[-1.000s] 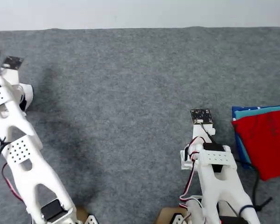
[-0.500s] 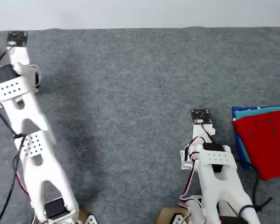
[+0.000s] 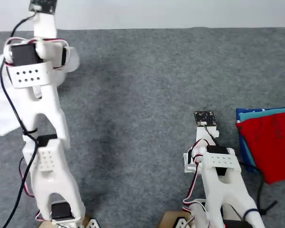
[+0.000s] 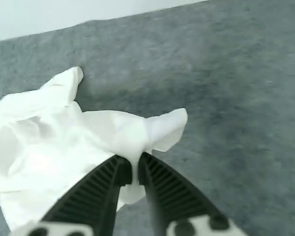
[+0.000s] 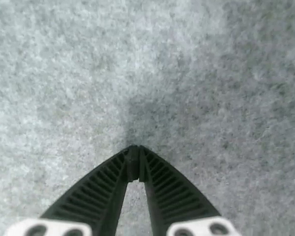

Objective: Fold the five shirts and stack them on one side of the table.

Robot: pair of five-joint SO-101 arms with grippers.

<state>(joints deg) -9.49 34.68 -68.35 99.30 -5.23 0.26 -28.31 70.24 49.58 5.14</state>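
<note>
left gripper (image 4: 133, 171) is clamped on a small pinch of the white shirt (image 4: 44, 142), near one bunched edge. the rest of that shirt hangs crumpled from the raised jaws, over the grey surface (image 3: 147, 80), at its far left side. our right gripper (image 5: 133, 169) is closed on nothing, low over bare surface right of the middle. at the right edge sits the stack: a folded red shirt (image 3: 270, 142) on top of blue shirts (image 3: 249, 113).

we judge the thin hold to be the main risk. only a narrow fold sits between the jaws, so a quick pull toward the middle could let the cloth slip out and leave it half dragged. the surface looks rough, and its drag on any trailing cloth would add to that. pulling from one point may also twist the white shirt into a rope, making it hard to spread flat for folding. it hangs close to the surface's edge, so a sideways swing might push part of it off.
</note>
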